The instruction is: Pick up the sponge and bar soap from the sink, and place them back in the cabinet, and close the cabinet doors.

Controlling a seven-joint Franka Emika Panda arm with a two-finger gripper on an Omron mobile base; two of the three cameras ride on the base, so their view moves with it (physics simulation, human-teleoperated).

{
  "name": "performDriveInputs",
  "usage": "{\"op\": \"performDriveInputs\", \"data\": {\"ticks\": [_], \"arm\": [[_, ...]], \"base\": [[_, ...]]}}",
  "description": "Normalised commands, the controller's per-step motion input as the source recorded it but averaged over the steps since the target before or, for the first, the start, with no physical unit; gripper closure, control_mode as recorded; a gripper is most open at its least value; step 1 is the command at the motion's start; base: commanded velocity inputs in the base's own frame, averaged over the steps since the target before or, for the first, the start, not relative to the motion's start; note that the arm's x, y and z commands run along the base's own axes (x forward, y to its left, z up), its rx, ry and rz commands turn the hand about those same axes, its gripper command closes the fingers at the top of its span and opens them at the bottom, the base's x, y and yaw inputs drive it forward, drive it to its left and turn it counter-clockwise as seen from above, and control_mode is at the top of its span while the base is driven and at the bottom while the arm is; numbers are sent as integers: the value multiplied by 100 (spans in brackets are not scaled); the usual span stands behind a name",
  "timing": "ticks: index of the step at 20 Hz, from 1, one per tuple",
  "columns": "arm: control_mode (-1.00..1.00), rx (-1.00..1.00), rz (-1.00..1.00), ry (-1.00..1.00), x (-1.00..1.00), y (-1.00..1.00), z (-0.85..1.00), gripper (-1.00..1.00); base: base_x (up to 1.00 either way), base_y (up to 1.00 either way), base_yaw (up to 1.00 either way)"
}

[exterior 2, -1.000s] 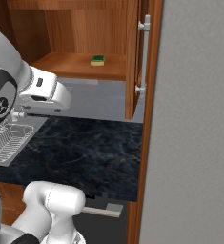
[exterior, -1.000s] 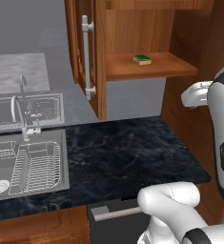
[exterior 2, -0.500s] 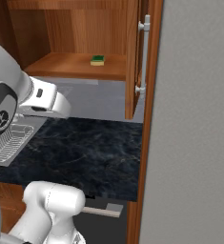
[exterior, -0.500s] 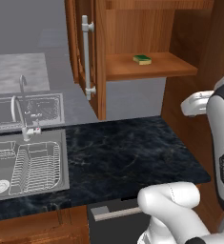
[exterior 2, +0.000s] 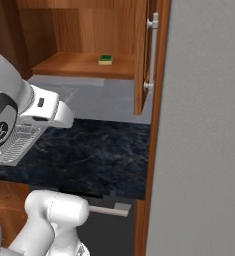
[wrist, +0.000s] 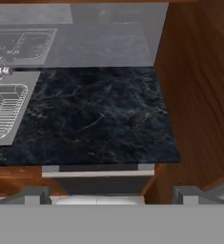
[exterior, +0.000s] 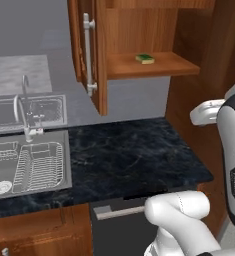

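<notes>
The sponge (exterior: 145, 58) lies flat on the cabinet (exterior: 154, 67) shelf, toward its back, above the bench (exterior: 129, 155). Judged by appearance, it is light, soft and compressible; take hold across its short sides. The bar soap cannot be located; the visible part of the sink (exterior: 29, 167), left of the bench, holds a wire rack. Soap is likely hard and slippery, so grip its long edges squarely. The claw (wrist: 111, 195) is released, its tips spread wide and holding nothing. The bench is dark marbled stone. Both cabinet doors (exterior: 89, 50) stand open above it.
</notes>
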Motion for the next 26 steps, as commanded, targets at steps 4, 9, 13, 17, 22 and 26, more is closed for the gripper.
{"op": "performDriveInputs", "data": {"ticks": [4,9,13,17,22,26], "arm": [[100,0,0,0,0,0,0,-100],[100,0,0,0,0,0,0,-100],[100,0,0,0,0,0,0,-100],[100,0,0,0,0,0,0,-100],[100,0,0,0,0,0,0,-100],[100,0,0,0,0,0,0,-100]], "base": [[-85,4,0],[-71,32,0],[-40,56,0],[-5,80,0],[0,88,0],[0,87,0]]}}
